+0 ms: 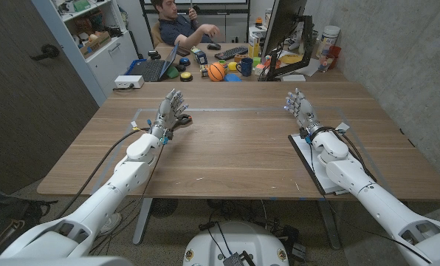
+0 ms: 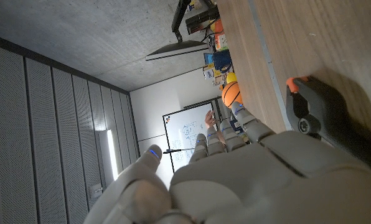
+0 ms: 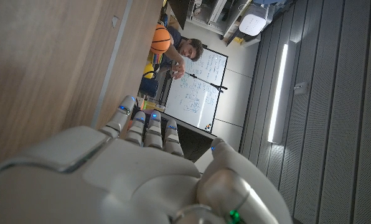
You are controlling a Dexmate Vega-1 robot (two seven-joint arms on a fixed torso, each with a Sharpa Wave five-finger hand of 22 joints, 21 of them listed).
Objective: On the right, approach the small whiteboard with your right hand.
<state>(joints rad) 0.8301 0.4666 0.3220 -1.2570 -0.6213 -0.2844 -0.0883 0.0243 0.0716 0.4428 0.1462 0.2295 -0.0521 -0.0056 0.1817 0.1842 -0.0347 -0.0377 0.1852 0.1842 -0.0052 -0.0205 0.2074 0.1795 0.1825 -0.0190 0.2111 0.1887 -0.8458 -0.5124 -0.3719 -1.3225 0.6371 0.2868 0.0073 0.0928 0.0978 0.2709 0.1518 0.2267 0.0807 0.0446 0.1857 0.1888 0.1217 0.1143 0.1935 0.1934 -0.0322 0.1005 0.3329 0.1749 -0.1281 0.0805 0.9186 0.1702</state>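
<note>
On the right side of the wooden table [image 1: 235,148], close to the near edge, lies the small whiteboard [image 1: 314,164], a flat white board with a dark frame. The right forearm passes over it, so most of the board is hidden under the arm. The right hand [image 1: 301,108] is a little beyond the far end of the board, above the table, with its fingers [image 1: 294,99] straight, a little apart and pointing away from the robot. It holds nothing. In the right wrist view the same fingers [image 3: 149,127] reach forward side by side along the table.

On the left side, the left hand [image 1: 171,111] is at about the same depth, also with spread fingers and nothing held. Just beside it on the table lies a black clamp with orange tips [image 2: 314,112]; in the head view it is seen at the right of the hand. I cannot tell if the hand touches it.

Further away, behind the table, there is a desk with a laptop [image 1: 152,69], an orange ball [image 1: 217,71] and a monitor [image 1: 282,29]. A person [image 1: 177,24] sits behind this desk
</note>
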